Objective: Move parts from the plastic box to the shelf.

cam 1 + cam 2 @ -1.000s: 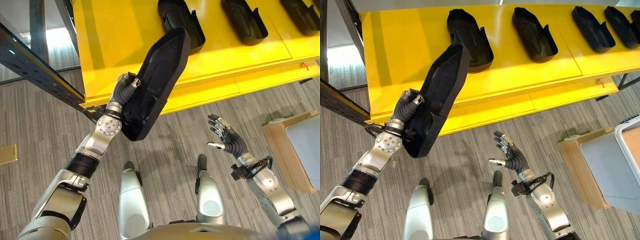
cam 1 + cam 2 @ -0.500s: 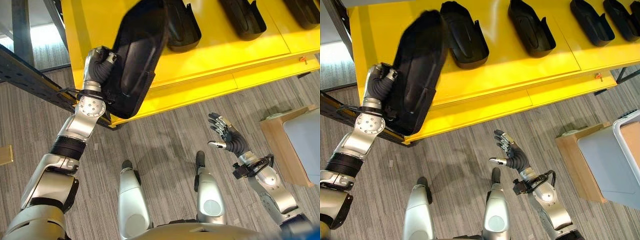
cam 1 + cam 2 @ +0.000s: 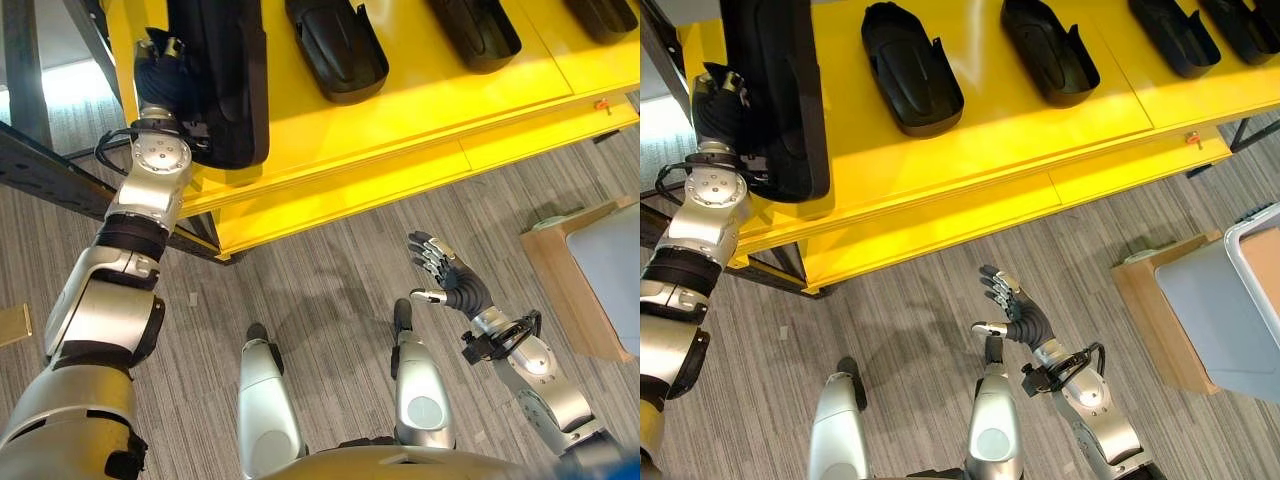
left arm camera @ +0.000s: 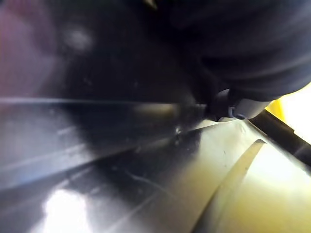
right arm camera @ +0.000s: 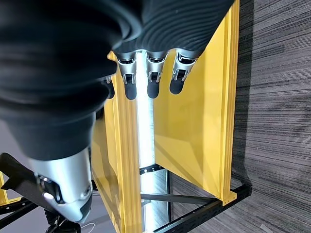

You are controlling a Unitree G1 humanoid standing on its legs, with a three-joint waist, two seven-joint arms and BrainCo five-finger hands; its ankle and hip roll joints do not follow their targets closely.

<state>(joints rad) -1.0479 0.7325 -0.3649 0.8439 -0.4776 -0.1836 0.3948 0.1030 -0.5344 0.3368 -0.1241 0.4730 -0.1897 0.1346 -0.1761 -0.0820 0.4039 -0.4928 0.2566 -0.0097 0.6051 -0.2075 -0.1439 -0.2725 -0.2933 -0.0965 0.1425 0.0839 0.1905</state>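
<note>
A long black moulded part lies over the left end of the yellow shelf, its near end at the shelf's front edge. My left hand is shut on the part's left side; up close the left wrist view shows the part's glossy black surface. Further right on the shelf lie other black parts in a row. My right hand hovers open and empty over the floor, below the shelf's front edge, fingers straight.
A wooden stand with a grey plastic box on it is at the right. A dark metal frame beam runs at the left of the shelf. Grey striped floor lies between shelf and box.
My left arm has swung the black part up and to the left, from tilted over the shelf's front edge to lying over the shelf's left end. The right hand has barely moved.
</note>
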